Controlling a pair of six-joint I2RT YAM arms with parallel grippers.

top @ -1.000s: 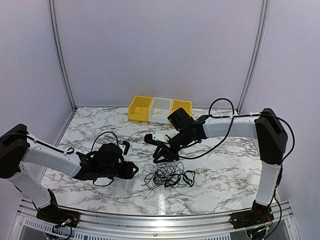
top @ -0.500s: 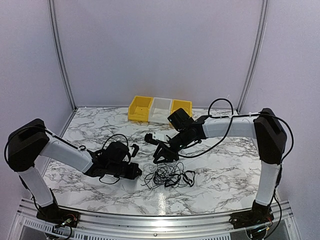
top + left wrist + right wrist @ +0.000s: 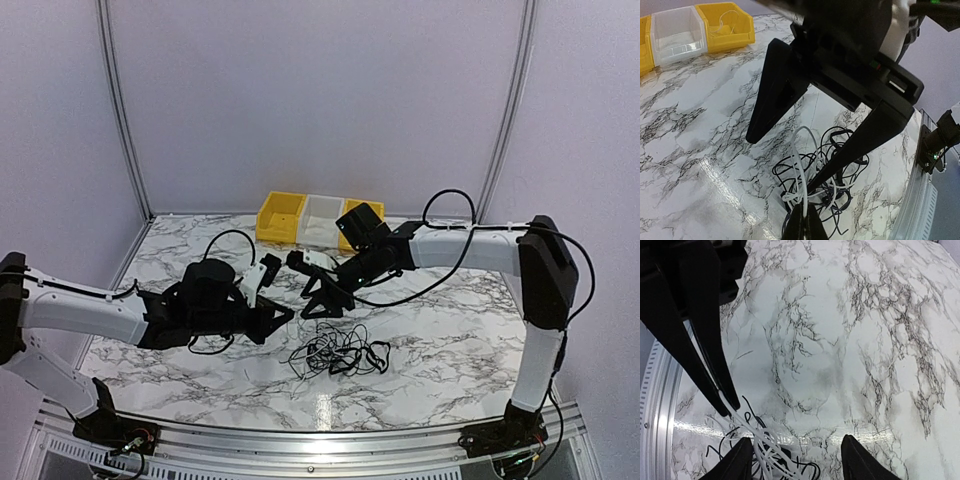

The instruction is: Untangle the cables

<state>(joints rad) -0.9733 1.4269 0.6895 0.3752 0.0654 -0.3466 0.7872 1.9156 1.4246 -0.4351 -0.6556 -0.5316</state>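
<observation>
The cables (image 3: 336,352) lie in a loose tangle of thin black and white cords on the marble table, also seen in the left wrist view (image 3: 840,167) and at the bottom left of the right wrist view (image 3: 767,460). My left gripper (image 3: 284,319) is just left of the tangle, raised. Its tips (image 3: 804,221) are shut on a white cord (image 3: 799,165) that rises from the pile. My right gripper (image 3: 322,303) hangs open over the tangle's far edge. Its own view (image 3: 796,460) shows white and black cords between its fingers, and the left gripper (image 3: 725,402) is close on its left.
Three bins stand at the back: a yellow one (image 3: 280,218), a white one (image 3: 322,220) and a yellow one (image 3: 365,213) partly behind the right arm. The table's front rail (image 3: 320,440) runs close below the tangle.
My left gripper has moved right and risen beside the tangle, drawing the white cord up. My right gripper has shifted slightly up and left.
</observation>
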